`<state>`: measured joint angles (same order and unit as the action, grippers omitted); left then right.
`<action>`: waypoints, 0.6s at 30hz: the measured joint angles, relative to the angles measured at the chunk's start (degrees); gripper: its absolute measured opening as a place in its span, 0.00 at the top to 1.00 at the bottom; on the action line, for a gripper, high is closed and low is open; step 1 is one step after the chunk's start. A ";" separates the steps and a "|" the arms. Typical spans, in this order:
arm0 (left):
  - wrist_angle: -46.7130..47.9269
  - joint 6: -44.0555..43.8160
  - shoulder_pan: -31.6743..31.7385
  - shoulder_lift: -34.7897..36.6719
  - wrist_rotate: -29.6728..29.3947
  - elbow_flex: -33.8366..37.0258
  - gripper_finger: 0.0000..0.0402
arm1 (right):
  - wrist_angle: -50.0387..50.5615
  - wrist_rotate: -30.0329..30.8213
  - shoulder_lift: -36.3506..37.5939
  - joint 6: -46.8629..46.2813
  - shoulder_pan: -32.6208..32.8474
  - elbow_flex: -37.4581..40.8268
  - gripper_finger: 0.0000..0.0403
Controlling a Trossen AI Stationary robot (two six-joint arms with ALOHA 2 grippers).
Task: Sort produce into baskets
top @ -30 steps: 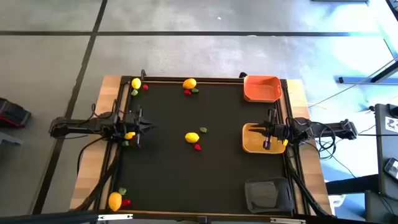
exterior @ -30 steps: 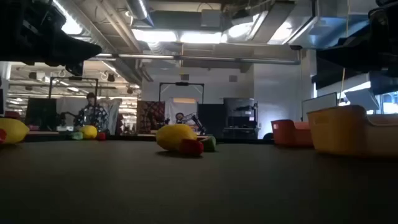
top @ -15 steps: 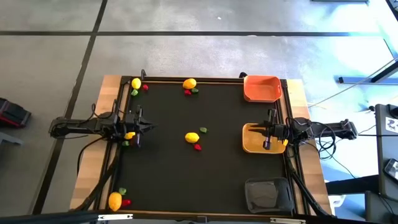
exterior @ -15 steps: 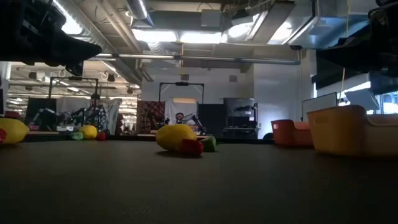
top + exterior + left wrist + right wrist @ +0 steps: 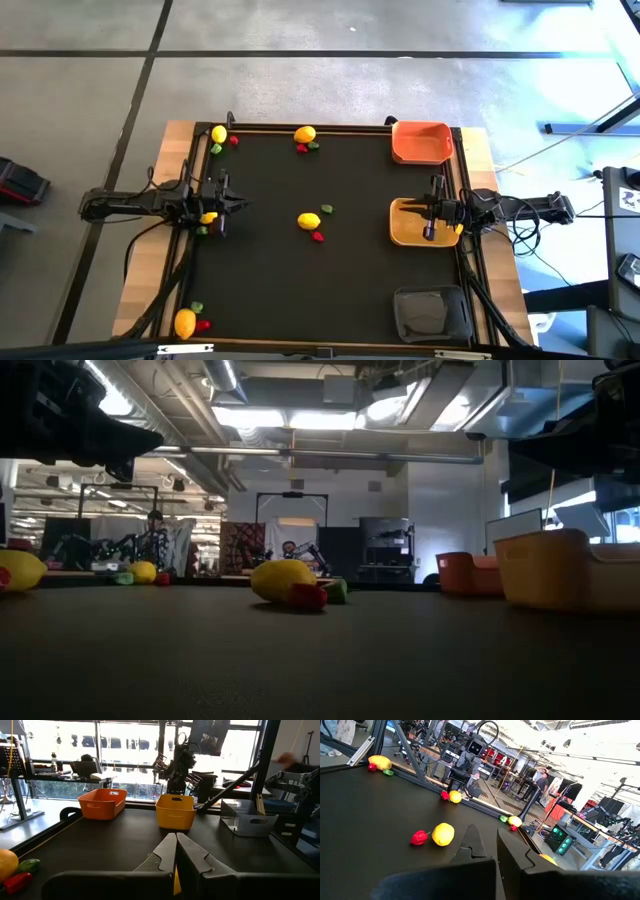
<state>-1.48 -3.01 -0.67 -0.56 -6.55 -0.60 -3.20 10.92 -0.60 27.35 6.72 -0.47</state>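
Grippers both idle, w/ nothing held: left gripper (image 5: 236,204) sits at the table's left edge, jaws pressed together, over a yellow piece (image 5: 208,217) and a green bit (image 5: 202,230) beside the arm; right gripper (image 5: 424,209) hangs over the yellow-tan basket (image 5: 402,232) at the right side, jaws slightly apart. Mat (image 5: 270,270) is dark, w/ produce in small clusters: centre lemon (image 5: 309,221) w/ a green piece (image 5: 326,209) just beside and a red piece (image 5: 318,237) just below it in the high view; far-edge lemon (image 5: 305,134) w/ red and green bits touching or nearly so; far-left corner lemon (image 5: 219,134) w/ green and red near it; near-left corner orange-yellow fruit (image 5: 185,322) w/ a red piece (image 5: 204,324) beside and a green one (image 5: 197,307) just above it in that view. Orange basket (image 5: 421,141) is at the far-right corner, dark grey basket (image 5: 432,313) at the near-right corner, yellow-tan one between them; all three look to hold no produce, though the gripper hides part of the middle one. Low view shows the centre cluster (image 5: 281,580) on the mat, well apart from the baskets, and a person (image 5: 152,540) in the room far behind.
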 joint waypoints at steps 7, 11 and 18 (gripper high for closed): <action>-0.01 0.00 0.00 -0.01 -0.01 0.01 0.99 | 0.00 0.00 0.00 0.00 0.00 0.00 0.99; 0.00 0.01 0.00 0.00 0.00 0.02 0.99 | 0.00 0.01 0.00 0.00 0.00 0.01 0.99; -1.30 0.77 0.00 0.07 -3.24 -0.02 0.99 | -0.02 0.01 -0.02 0.00 0.00 0.02 0.99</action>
<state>-2.77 -2.24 -0.67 -0.49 -9.79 -0.62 -3.22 10.92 -0.62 27.35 6.72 -0.45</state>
